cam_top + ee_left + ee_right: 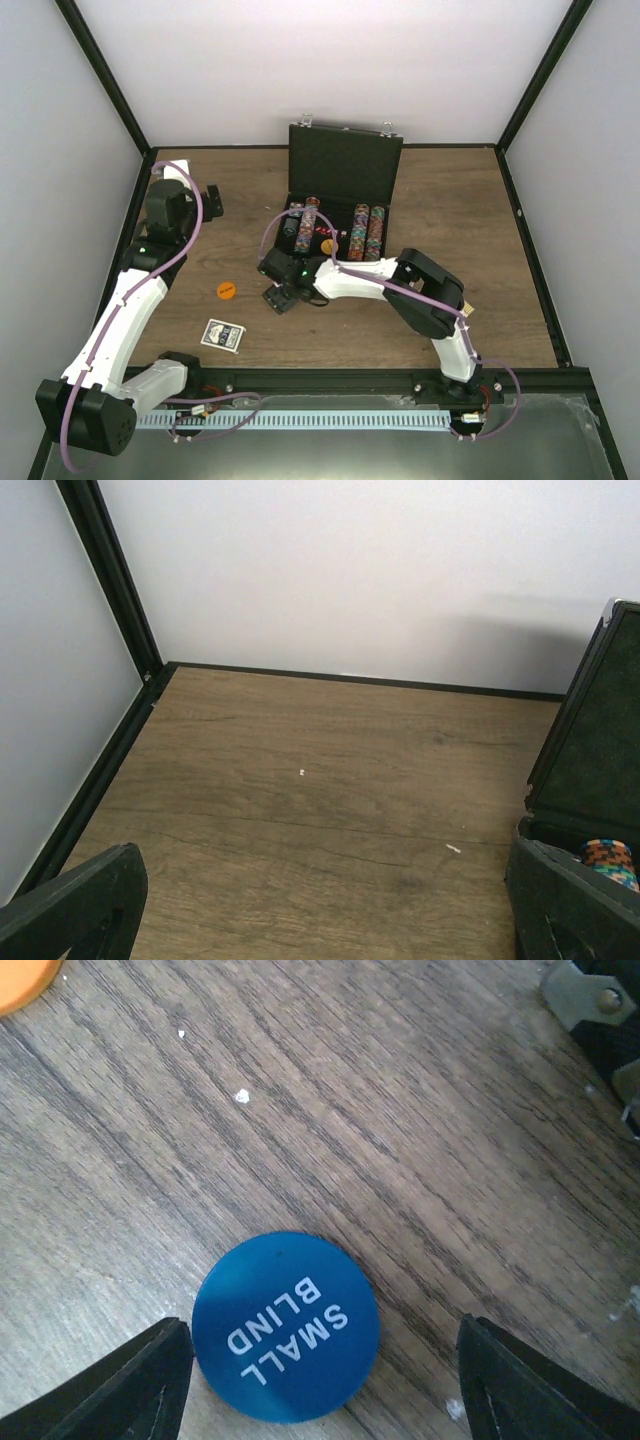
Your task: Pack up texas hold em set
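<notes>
The texas hold em set's black case [345,165] stands open at the back, lid upright, with rows of multicoloured chips [366,232] and an orange disc [327,246] inside. A blue "SMALL BLIND" disc [285,1325] lies flat on the wood between the fingers of my right gripper [320,1390], which is open around it, with a gap on the right side. In the top view that gripper [285,293] hangs just in front of the case and hides the blue disc. Another orange disc [226,290] and the blue-backed card deck [222,335] lie on the table. My left gripper [200,195] is open and empty.
The left wrist view shows bare wood, the back wall, the case lid [605,740] and some chips [610,855] at the right edge. A silver case corner [585,995] sits at the upper right of the right wrist view. The black frame rail [115,95] borders the table.
</notes>
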Robot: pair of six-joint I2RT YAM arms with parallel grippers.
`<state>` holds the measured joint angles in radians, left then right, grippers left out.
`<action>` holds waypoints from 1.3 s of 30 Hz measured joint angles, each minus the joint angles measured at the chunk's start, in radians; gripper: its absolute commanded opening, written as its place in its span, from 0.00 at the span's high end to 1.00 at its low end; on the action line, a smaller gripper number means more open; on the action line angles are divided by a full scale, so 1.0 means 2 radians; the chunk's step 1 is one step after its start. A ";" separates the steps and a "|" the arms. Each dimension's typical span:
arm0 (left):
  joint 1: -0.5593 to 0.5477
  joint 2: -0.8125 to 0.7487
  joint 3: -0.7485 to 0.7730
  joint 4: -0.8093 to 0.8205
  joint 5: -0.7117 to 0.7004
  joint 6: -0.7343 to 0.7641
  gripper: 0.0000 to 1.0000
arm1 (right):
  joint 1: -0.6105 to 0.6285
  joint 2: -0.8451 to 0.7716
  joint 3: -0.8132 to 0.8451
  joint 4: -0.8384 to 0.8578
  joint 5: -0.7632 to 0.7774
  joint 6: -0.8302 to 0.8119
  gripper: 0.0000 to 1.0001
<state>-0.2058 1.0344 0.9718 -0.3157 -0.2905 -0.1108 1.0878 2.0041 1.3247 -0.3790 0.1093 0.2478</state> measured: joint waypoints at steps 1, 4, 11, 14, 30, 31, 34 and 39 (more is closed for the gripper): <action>0.000 0.000 0.000 0.000 0.000 0.000 0.00 | 0.000 0.004 0.003 -0.002 0.000 -0.001 0.24; 0.000 0.000 0.000 0.000 0.002 0.000 0.00 | 0.000 0.014 0.012 -0.008 0.000 -0.006 0.23; 0.000 0.000 0.000 0.000 0.003 0.000 0.00 | 0.009 0.025 0.029 -0.018 0.001 -0.022 0.28; 0.000 0.000 0.000 0.000 0.004 0.000 0.00 | 0.013 0.025 0.030 -0.020 0.002 -0.024 0.32; 0.000 0.000 0.000 0.000 0.008 -0.001 0.00 | 0.018 0.029 0.034 -0.019 0.021 -0.022 0.45; 0.000 0.000 0.000 0.000 0.008 -0.001 0.00 | 0.018 0.029 0.034 -0.019 0.023 -0.021 0.47; 0.000 0.000 0.000 0.000 0.008 -0.001 0.00 | 0.018 0.029 0.034 -0.019 0.028 -0.016 0.49; 0.000 0.000 0.000 0.000 0.011 -0.004 0.00 | 0.018 0.029 0.035 -0.017 0.036 -0.011 0.55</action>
<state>-0.2058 1.0351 0.9722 -0.3157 -0.2676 -0.1192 1.1236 2.0624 1.3952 -0.4122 0.1822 0.2260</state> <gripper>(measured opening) 0.998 0.477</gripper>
